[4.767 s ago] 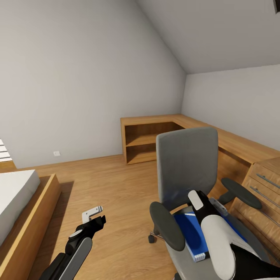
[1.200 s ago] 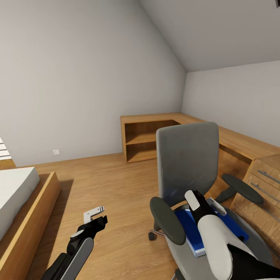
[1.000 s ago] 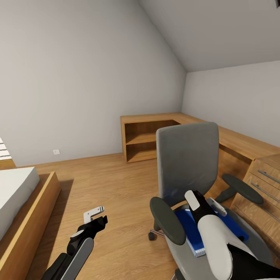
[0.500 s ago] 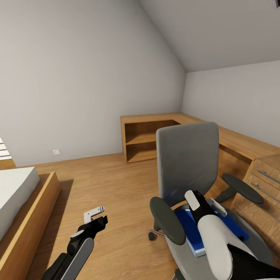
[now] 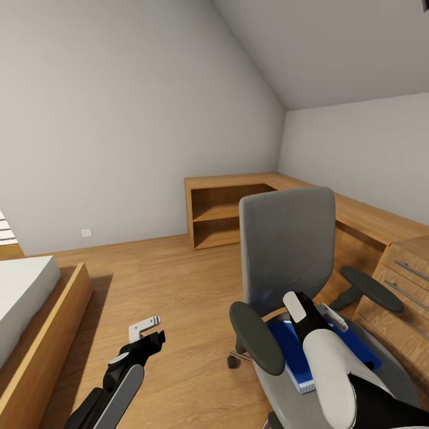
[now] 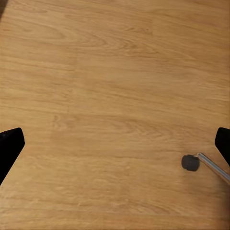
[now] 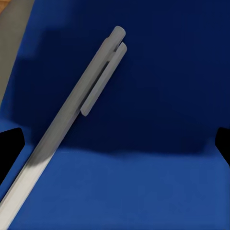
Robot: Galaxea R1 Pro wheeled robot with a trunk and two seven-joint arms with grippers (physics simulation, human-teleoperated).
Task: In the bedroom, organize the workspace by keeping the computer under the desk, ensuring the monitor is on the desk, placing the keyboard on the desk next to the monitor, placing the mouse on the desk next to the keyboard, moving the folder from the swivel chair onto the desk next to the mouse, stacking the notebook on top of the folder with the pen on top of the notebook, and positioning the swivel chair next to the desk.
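Observation:
The grey swivel chair [image 5: 288, 244] stands at the right, black armrests [image 5: 256, 350] on both sides. A bright blue folder [image 5: 286, 348] lies flat on its seat. A thin pale grey pen [image 7: 72, 124] rests slantwise on the folder [image 7: 158, 96]. My right gripper [image 5: 316, 314] hangs just above the folder, open [image 7: 115, 143], with the pen between and below its spread fingertips [image 7: 9, 148]. My left gripper [image 5: 149, 333] is open [image 6: 115, 143] over bare floor, left of the chair. The monitor, keyboard, mouse, computer and notebook are out of view.
An oak corner desk runs along the far and right walls, with oak drawers [image 5: 405, 286] close behind the chair. A wood-framed bed [image 5: 36, 333] sits at the left. A chair caster [image 6: 190, 162] stands near my left gripper. Plank floor [image 5: 167, 280] lies between.
Nothing has moved over the last second. Since the oldest frame my right gripper has come slightly lower over the folder, and the view has shifted a little.

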